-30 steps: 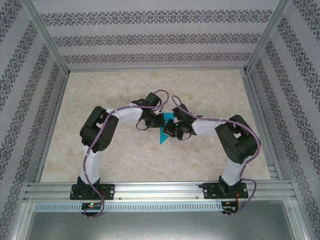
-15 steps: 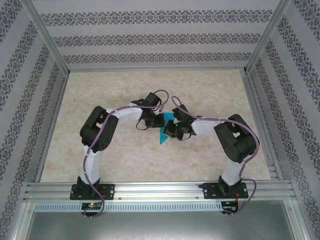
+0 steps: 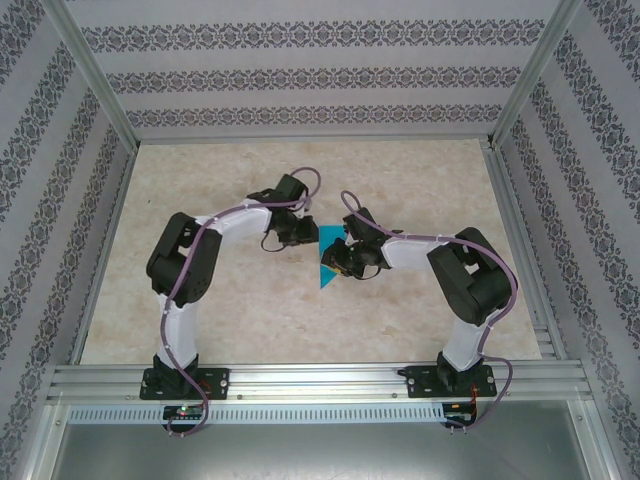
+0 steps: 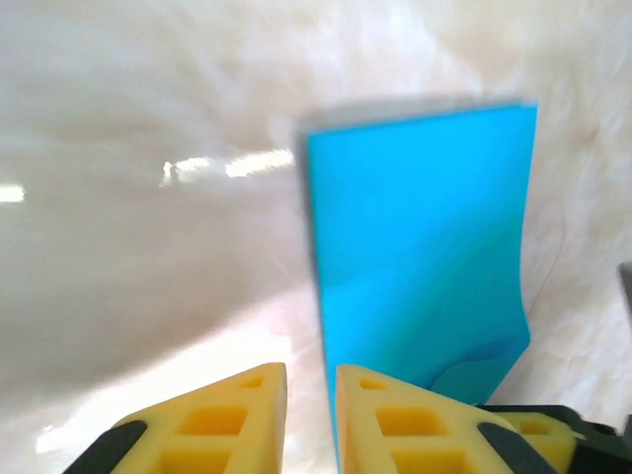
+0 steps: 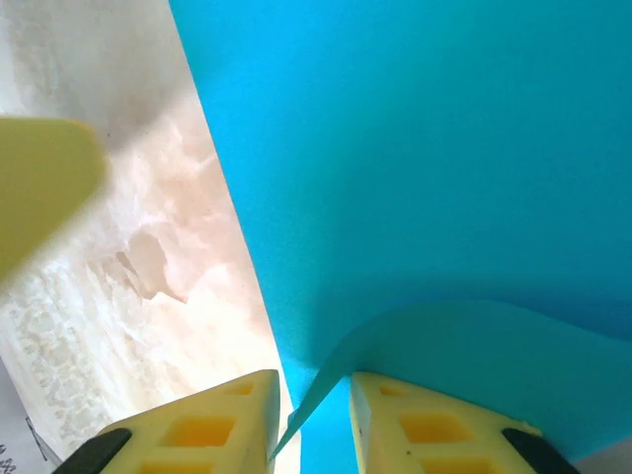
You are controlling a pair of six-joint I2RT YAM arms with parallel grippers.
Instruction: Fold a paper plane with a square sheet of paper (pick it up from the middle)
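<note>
A thin bright teal-blue sheet of paper (image 3: 326, 268) is lying on the pale marbled table top (image 3: 260, 315), between the two grippers. From above it is showing as a narrow shape tapering to a point, and that point is facing the arm bases.

The left gripper (image 3: 306, 236) is sitting just beside the paper's far left edge. In the left wrist view its yellow ribbed fingers (image 4: 242, 420) are standing a narrow slit apart, with bare table showing in the gap. The paper's straight left edge is running toward that gap, close beside the right-hand finger. The paper's near right corner is curling up off the table.

The right gripper (image 3: 338, 264) is hanging over the paper's right side. In the right wrist view its yellow fingers (image 5: 434, 430) are also standing slightly parted. A lifted, curling flap of the paper is running its edge into the gap between them. Whether either finger is touching that flap cannot be told.
</note>
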